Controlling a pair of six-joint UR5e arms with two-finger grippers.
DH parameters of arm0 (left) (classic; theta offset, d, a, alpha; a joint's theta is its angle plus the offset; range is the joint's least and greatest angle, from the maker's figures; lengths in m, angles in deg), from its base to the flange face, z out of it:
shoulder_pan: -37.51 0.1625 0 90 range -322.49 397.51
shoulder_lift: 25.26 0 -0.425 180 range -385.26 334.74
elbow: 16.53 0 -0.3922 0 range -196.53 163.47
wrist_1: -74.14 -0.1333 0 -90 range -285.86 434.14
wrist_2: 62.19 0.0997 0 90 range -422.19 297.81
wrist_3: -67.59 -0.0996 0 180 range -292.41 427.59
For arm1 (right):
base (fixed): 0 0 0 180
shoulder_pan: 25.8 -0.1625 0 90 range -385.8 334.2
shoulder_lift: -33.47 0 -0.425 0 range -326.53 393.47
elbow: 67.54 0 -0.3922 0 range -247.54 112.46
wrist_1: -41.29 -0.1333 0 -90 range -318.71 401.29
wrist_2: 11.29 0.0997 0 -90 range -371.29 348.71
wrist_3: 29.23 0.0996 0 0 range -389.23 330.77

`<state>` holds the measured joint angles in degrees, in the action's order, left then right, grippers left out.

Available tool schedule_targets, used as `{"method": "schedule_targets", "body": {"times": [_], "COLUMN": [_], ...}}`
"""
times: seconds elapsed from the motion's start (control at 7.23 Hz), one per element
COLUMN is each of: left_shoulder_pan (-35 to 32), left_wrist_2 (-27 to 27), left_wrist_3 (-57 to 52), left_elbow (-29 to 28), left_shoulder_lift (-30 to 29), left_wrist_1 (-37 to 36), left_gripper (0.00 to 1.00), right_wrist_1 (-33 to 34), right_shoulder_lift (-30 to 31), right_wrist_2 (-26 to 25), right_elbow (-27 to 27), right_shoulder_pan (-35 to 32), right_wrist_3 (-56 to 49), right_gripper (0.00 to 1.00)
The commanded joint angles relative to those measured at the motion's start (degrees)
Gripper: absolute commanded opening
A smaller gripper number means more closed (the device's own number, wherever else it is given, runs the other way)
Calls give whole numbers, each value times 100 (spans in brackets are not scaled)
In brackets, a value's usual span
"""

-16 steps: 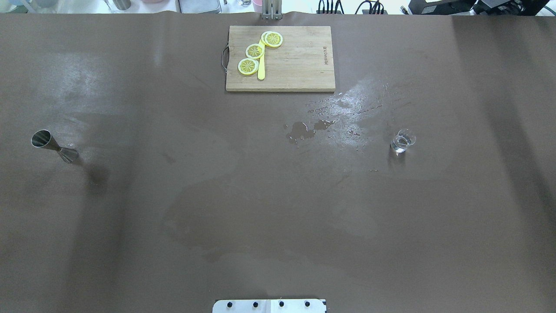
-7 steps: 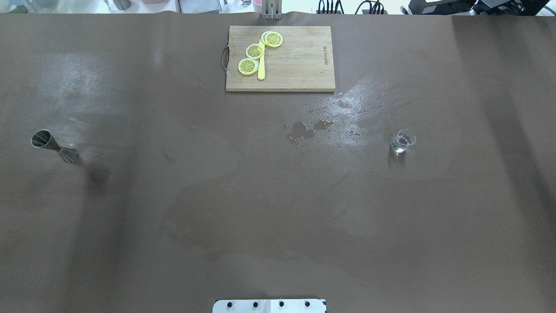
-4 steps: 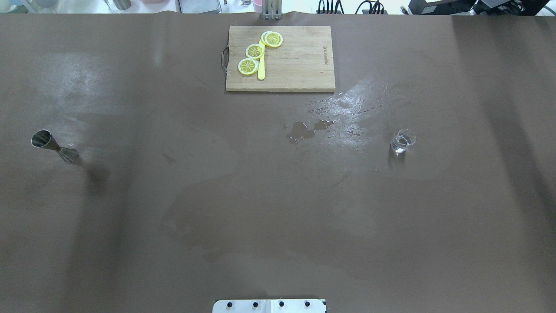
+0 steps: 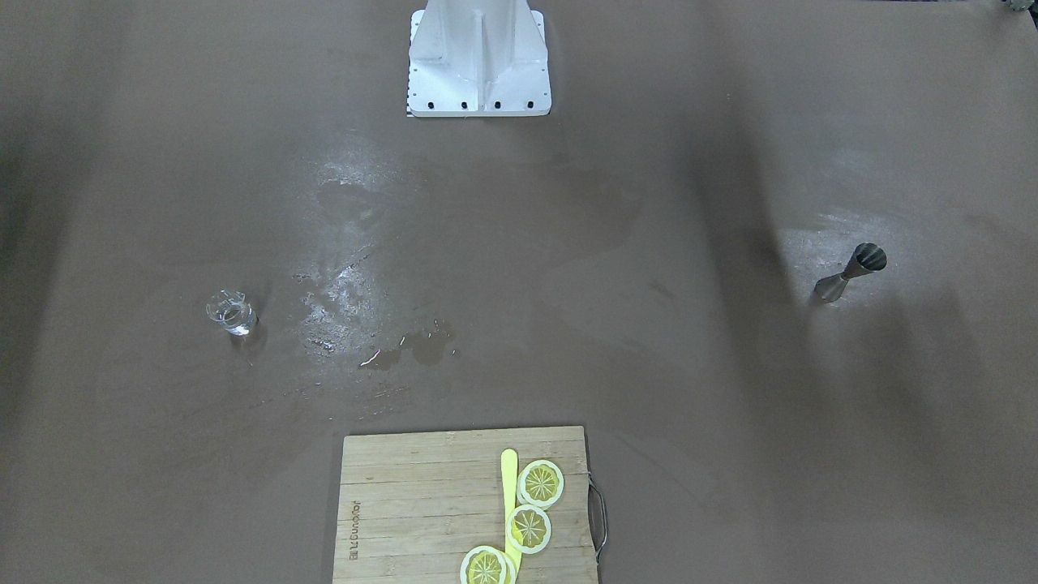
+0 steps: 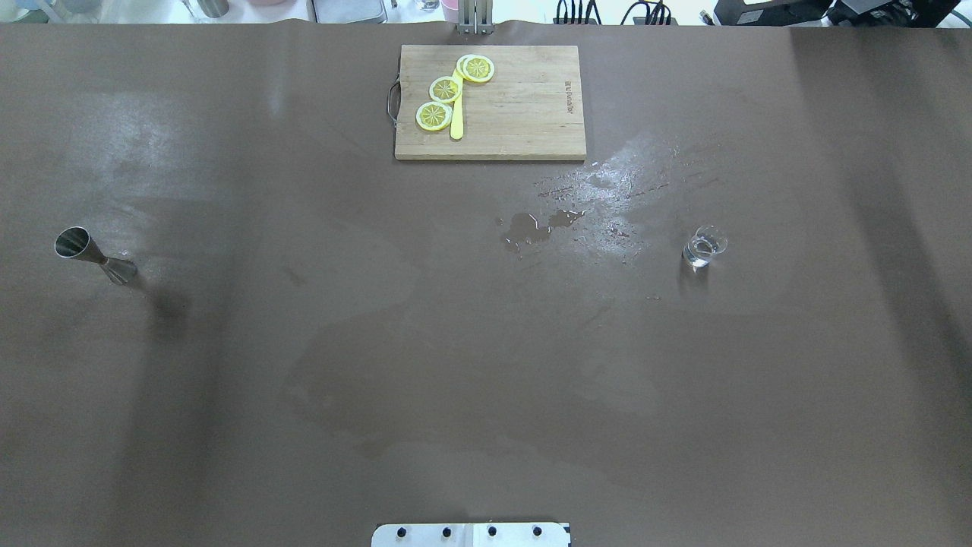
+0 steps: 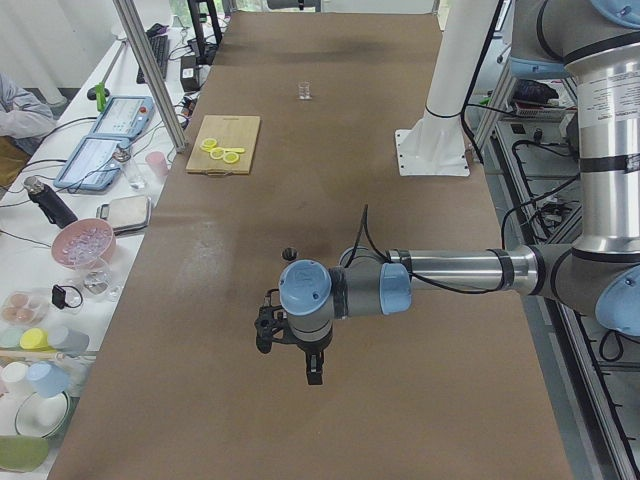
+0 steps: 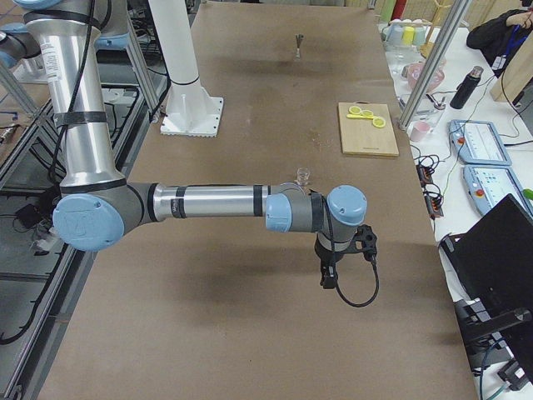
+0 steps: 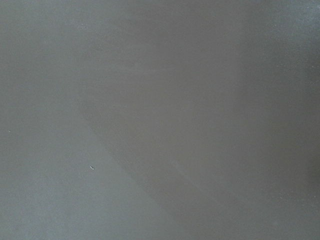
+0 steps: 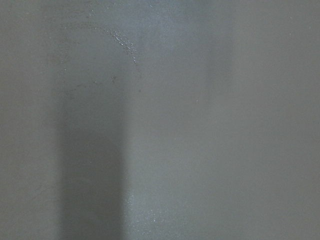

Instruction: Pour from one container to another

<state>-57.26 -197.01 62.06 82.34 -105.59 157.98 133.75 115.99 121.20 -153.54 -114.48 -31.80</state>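
Well, in the overhead view the small metal measuring cup (image 5: 95, 257) stood upright at the far left of the frame, about halfway down. The little glass (image 5: 705, 247), with clear liquid in it, stood right of centre at much the same height, well apart from the cup. Between them, nearer the glass, a puddle (image 5: 531, 228) and a shiny wet patch lay on the brown table (image 5: 486, 365). At the top centre sat a wooden cutting board (image 5: 524, 114) with lemon slices (image 5: 445, 89) and a yellow stick (image 5: 456, 121) on its left part. No arm showed in that view or in the front one. From the left end of the table, the left gripper (image 6: 313, 378) hung in the lower middle of the frame, pointing down over bare table, touching nothing that I could see. From the right end, the right gripper (image 7: 329, 282) hung just right of centre, also pointing down, with the glass a little behind its arm. Whether either pair of jaws was spread or closed I could not tell from those angles. Both wrist cameras showed only plain table surface.
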Motion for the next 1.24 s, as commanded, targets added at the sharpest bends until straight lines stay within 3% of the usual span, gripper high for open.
{"method": "schedule_targets", "body": {"times": [0.0, 0.41, 1.11], "left_shoulder_pan": [2, 2, 2], "left_wrist_2": [0, 0, -9], "left_wrist_3": [0, 0, 0], "left_elbow": [0, 0, 0], "left_shoulder_lift": [0, 0, 0], "left_wrist_1": [0, 0, 0], "left_gripper": [99, 99, 99], "right_wrist_1": [-9, -9, -9], "right_shoulder_lift": [-8, -17, -736], "right_wrist_2": [-4, -4, 170], "right_elbow": [-5, -22, -206], "right_shoulder_pan": [0, 0, 193], "right_wrist_3": [-7, -16, -7], "right_gripper": [100, 100, 100]}}
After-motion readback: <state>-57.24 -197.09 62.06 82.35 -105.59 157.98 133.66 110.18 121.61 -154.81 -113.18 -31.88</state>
